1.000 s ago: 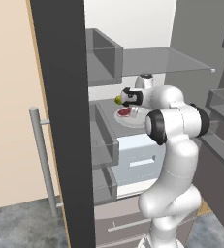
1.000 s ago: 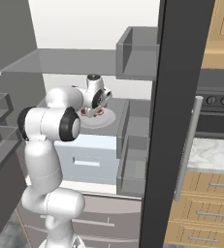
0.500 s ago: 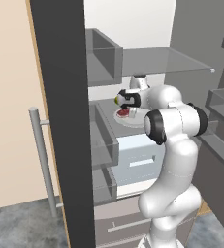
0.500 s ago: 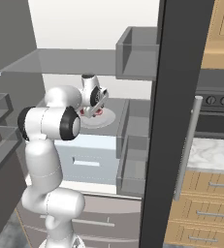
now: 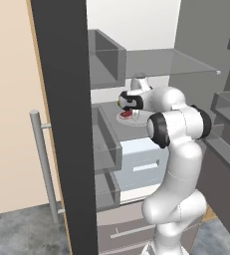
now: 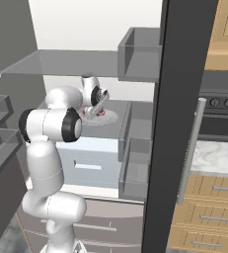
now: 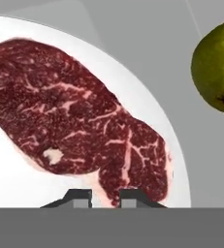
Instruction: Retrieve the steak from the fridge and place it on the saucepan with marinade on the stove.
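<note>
Steak (image 7: 79,116) on white plate (image 7: 16,179) inside fridge (image 5: 136,60), green fruit (image 7: 215,65) beside plate; gripper (image 7: 105,197) clamped on steak's edge.

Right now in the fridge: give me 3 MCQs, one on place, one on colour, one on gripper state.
1. Where does the steak lie?
A. on the white plate
B. in a drawer
C. on the top glass shelf

2. What colour is the round fruit beside the plate?
A. orange
B. yellow-green
C. purple

3. How does the gripper stand?
A. wide open, far above the steak
B. narrowed on the steak's edge
C. closed on the fruit

Key:
1 A, the hand view shows the meat resting on the white plate.
2 B, the fruit is yellow-green and sits apart from the plate, on the shelf.
3 B, the two fingertips sit close together with the steak's near edge between them.
</note>
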Tool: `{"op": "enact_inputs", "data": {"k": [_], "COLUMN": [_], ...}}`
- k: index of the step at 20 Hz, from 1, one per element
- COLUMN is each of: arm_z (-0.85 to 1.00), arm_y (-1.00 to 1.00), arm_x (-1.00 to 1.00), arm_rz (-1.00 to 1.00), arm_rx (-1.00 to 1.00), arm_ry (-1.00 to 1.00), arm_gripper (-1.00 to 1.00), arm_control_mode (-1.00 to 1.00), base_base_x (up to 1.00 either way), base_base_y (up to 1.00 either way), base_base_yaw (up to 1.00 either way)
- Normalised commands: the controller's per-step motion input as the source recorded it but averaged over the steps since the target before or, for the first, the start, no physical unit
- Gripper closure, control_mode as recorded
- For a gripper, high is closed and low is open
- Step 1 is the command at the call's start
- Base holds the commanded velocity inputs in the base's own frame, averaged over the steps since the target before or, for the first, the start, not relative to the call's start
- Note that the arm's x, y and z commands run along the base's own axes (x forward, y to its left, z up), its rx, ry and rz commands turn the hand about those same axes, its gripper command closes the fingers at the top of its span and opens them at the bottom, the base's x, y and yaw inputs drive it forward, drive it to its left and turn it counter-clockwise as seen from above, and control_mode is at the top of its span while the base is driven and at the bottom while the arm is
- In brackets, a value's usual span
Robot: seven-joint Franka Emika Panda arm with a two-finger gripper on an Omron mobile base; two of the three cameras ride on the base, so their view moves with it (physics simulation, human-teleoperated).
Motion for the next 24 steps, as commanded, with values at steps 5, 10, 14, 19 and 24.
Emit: {"op": "enact_inputs", "data": {"k": [5,10,14,19,24], "arm_z": [0.0,0.01,0.0,0.06,0.53], "arm_y": [-0.07,-0.09,-0.04,0.0,0.02], "arm_x": [-0.26,-0.53,-0.39,0.08,0.12], "arm_rz": [0.0,0.0,0.0,-0.01,0.0], "arm_rx": [0.02,0.06,0.03,0.0,0.0], "arm_ry": [-0.04,-0.2,-0.19,0.0,0.03], "arm_gripper": [1.0,1.0,1.0,-1.0,-1.0], "arm_control_mode": [-1.0,-1.0,-1.0,-1.0,-1.0], "base_base_x": [0.0,0.0,0.0,0.0,0.0], "base_base_y": [0.0,0.0,0.0,0.0,0.0], "base_base_yaw": [0.0,0.0,0.0,0.0,0.0]}}
